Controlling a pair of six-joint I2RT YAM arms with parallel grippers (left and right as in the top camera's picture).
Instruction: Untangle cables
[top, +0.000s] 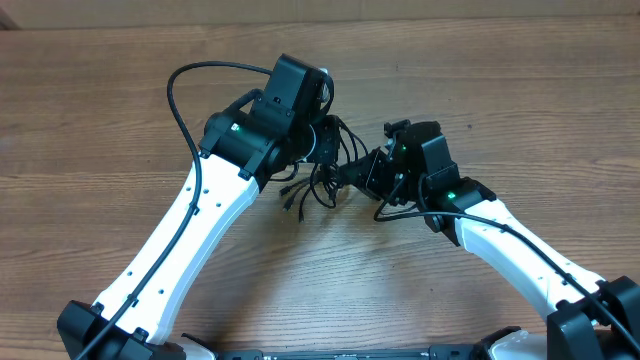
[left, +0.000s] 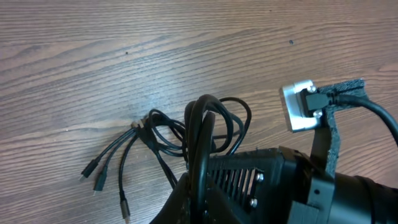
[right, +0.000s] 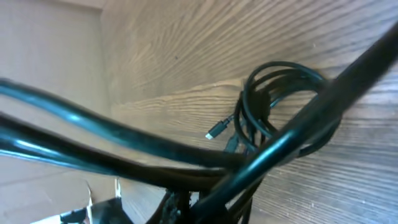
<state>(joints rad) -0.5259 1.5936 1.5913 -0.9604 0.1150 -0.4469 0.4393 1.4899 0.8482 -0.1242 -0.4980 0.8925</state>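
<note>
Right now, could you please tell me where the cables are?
In the overhead view, the cables lie bunched mid-table, between the left tool and the right tool.

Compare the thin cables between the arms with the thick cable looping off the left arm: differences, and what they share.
The thin cables are slender; the left arm's cable is clearly thicker. The thin cables are several strands ending in small plugs; the left arm's cable is one line. The thin cables sit tangled in loops; the left arm's cable makes one open arc. Both are black and flexible.
</note>
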